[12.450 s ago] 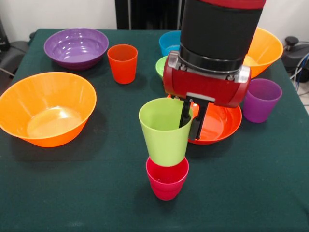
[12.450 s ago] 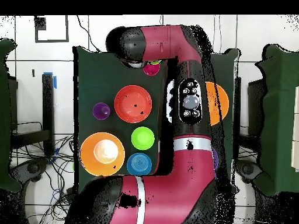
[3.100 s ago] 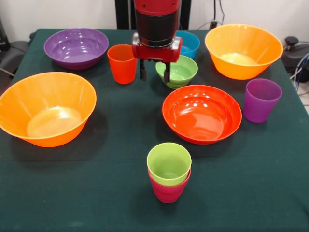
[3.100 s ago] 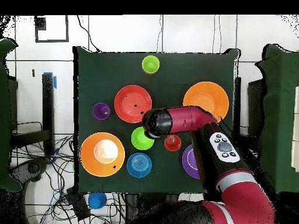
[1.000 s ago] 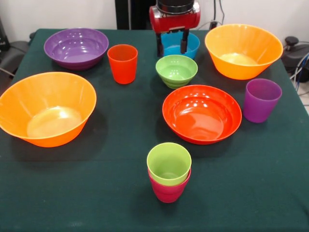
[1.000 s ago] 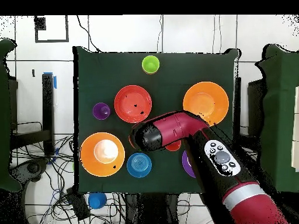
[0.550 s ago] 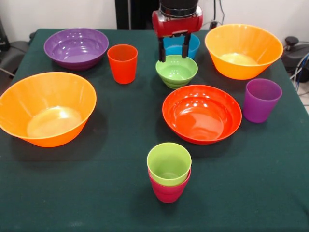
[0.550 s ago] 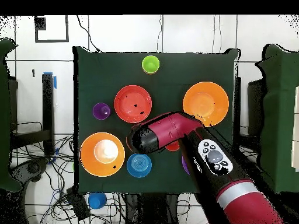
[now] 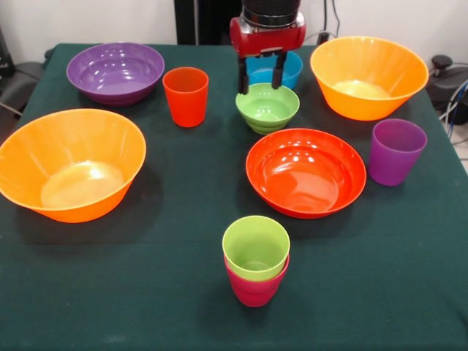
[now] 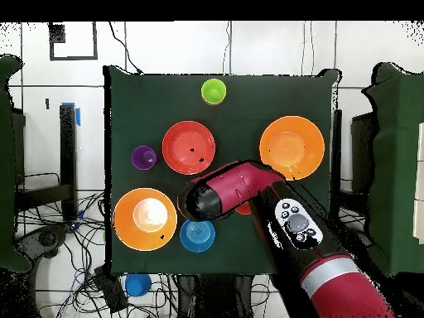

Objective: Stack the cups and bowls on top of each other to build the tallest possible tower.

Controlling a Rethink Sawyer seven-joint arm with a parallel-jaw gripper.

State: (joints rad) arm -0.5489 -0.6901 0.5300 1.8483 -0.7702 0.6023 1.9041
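Observation:
My gripper (image 9: 259, 82) is open and empty, its fingers hanging over the far rim of the small lime green bowl (image 9: 268, 107). The small blue bowl (image 9: 291, 69) sits just behind it, partly hidden. The orange-red cup (image 9: 186, 96) stands left of the green bowl. The purple cup (image 9: 395, 151) stands at the right. The lime green cup (image 9: 256, 247) sits nested in the crimson cup (image 9: 254, 290) at the front: a two-piece tower. In the overhead view the arm (image 10: 240, 186) hides the green bowl.
The red-orange bowl (image 9: 306, 172) lies mid-table. Large orange bowls stand at the left (image 9: 69, 164) and far right (image 9: 369, 77). The purple bowl (image 9: 115, 71) is at the far left. Overhead, the blue bowl (image 10: 197, 235) shows beside the arm.
My gripper rose from between the orange-red cup and green bowl, moved back towards the blue bowl, and has now come down slightly over the green bowl's far rim. Cups and bowls have not moved.

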